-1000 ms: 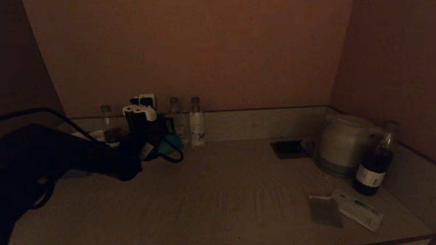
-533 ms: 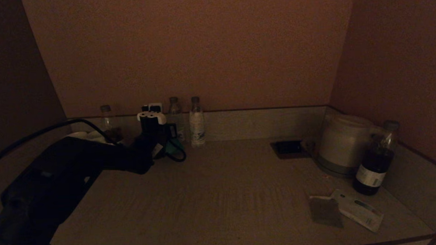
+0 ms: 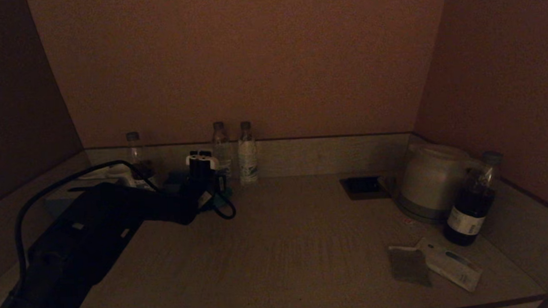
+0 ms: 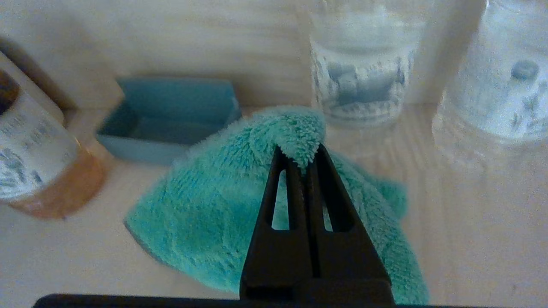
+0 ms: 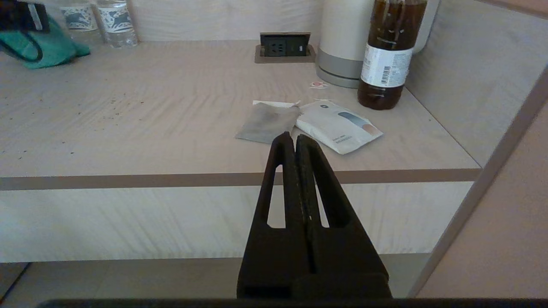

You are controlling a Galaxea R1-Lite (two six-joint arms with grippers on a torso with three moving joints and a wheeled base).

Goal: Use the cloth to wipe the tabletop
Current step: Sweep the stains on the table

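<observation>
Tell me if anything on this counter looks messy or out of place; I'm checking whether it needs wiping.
Yes: dark specks are scattered over the tabletop toward its left half, like spilled crumbs. A torn-open grey sachet lies flat beside a white packet near the brown bottle. The left gripper pinches the teal cloth.

The cloth (image 4: 222, 214) is fluffy teal terry with a deep, fuzzy pile. The tabletop (image 5: 150, 111) looks like pale matt wood-grain laminate, speckled with dark crumbs. The left gripper (image 4: 303, 159) has matt black plastic fingers. The two water bottles (image 4: 364, 64) are clear glossy plastic with printed labels. The small teal tray (image 4: 171, 117) appears smooth, perhaps plastic. The sachets (image 5: 336, 130) look like matt paper.
</observation>
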